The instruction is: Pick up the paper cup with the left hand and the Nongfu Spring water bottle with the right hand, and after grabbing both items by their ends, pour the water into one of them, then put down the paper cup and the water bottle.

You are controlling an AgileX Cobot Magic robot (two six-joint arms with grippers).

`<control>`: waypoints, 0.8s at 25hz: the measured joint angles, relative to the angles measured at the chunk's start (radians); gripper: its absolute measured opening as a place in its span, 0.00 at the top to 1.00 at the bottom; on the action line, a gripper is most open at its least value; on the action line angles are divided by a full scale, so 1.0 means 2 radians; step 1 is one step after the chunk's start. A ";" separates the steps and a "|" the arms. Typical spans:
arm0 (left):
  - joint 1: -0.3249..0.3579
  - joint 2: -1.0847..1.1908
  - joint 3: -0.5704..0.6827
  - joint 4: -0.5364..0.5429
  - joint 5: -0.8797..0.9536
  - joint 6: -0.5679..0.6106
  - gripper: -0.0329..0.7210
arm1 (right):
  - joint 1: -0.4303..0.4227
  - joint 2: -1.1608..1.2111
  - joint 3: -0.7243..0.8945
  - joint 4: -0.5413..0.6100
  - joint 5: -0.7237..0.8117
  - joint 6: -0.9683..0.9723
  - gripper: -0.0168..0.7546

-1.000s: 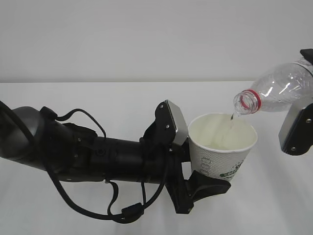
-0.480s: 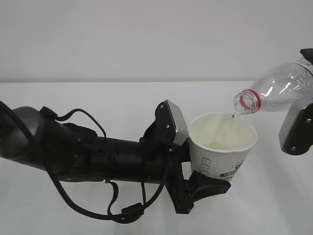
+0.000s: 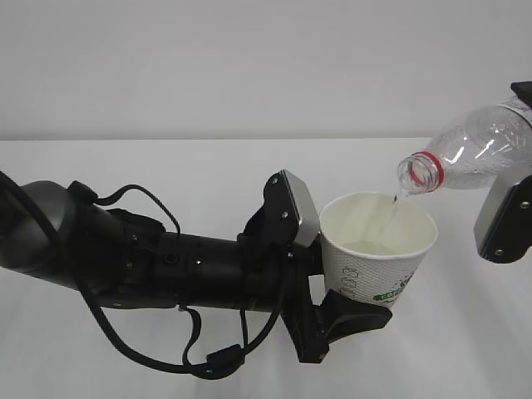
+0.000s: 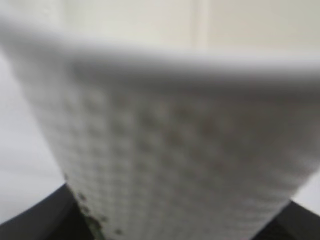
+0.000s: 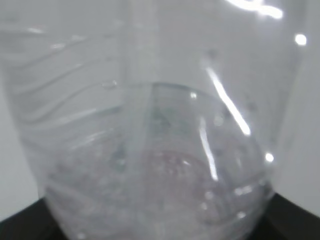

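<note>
Exterior view: you're mid-pour; left hand (image 3: 337, 278) jaws clamp the paper cup (image 3: 376, 249), right hand (image 3: 509, 212) jaws the Nongfu Spring water bottle (image 3: 474, 154); setting down remains.

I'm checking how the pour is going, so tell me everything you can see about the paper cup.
The paper cup is small, white and tapered, its wall dimpled, with a green-and-dark logo and grey marks on its side. It leans toward the bottle, off the table, clamped between the left gripper's black fingers. Its mouth is open, with a little water pooled inside. A thin stream falls into it from the tilted bottle's mouth just above the rim.
</note>
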 joint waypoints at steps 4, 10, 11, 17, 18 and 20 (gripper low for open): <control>0.000 0.000 0.000 0.000 0.000 0.000 0.28 | 0.000 0.000 0.000 0.000 0.000 -0.001 0.34; 0.000 0.000 0.000 0.000 0.000 0.000 0.28 | 0.000 0.000 0.000 0.001 0.000 -0.004 0.34; 0.000 0.000 0.000 0.000 0.000 0.000 0.28 | 0.000 0.000 0.000 0.001 0.000 -0.004 0.34; 0.000 0.000 0.000 0.000 0.000 0.000 0.28 | 0.000 0.000 0.000 0.001 0.000 -0.005 0.34; 0.000 0.000 0.000 0.000 0.000 0.000 0.28 | 0.000 0.000 0.000 0.001 0.000 -0.005 0.34; 0.000 0.000 0.000 0.000 0.000 0.000 0.28 | 0.000 0.000 0.000 0.001 0.000 -0.005 0.34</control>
